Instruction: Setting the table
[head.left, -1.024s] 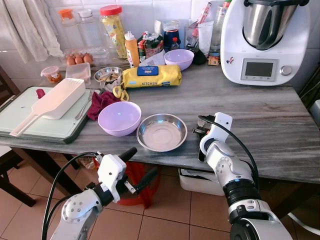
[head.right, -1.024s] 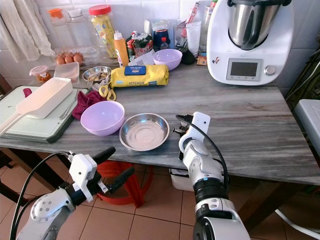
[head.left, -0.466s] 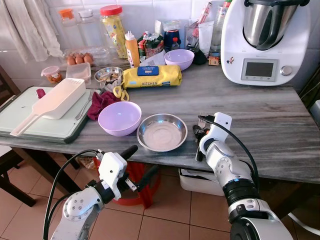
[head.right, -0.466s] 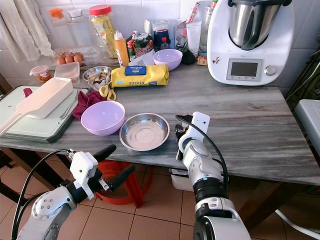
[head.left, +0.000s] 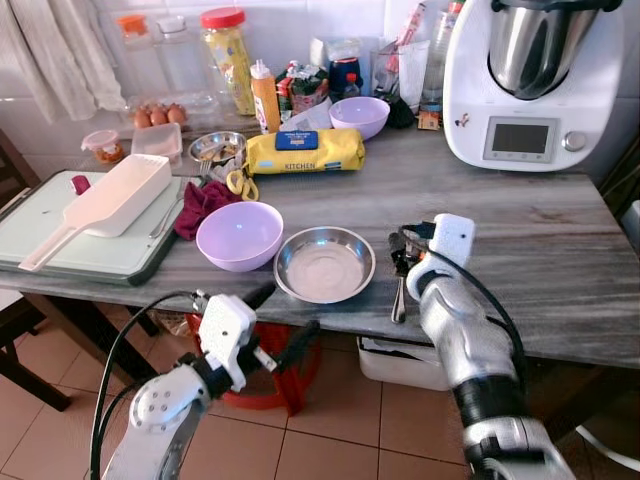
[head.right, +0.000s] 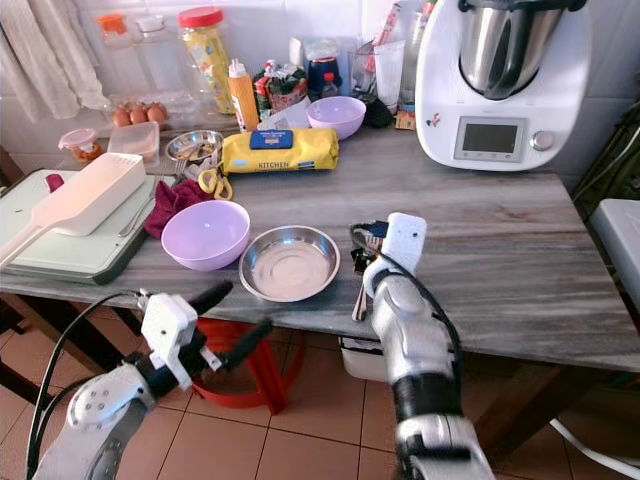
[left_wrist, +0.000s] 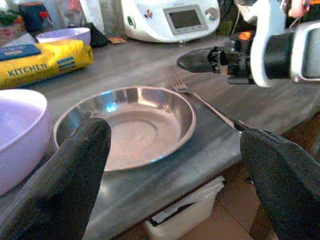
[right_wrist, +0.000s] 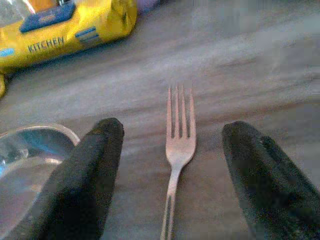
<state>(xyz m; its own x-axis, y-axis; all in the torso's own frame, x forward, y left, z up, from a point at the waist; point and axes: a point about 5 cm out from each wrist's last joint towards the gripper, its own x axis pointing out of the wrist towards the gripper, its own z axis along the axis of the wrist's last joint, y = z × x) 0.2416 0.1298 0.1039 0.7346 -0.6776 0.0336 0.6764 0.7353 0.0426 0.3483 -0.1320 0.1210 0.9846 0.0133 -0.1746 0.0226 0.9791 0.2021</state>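
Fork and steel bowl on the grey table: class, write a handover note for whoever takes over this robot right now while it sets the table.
Right gripper: fingers open, empty, just above the fork.
Left gripper: fingers open, empty, held just in front of the near table edge, aimed at the steel bowl.
Things: fork lies flat on the table just right of the steel bowl, tines pointing away from the robot; lilac bowl sits left of the steel bowl.
Done: fork placed beside the bowl.
Left: probably back the right arm away and fetch any further cutlery; a metal bowl at the back may hold some.
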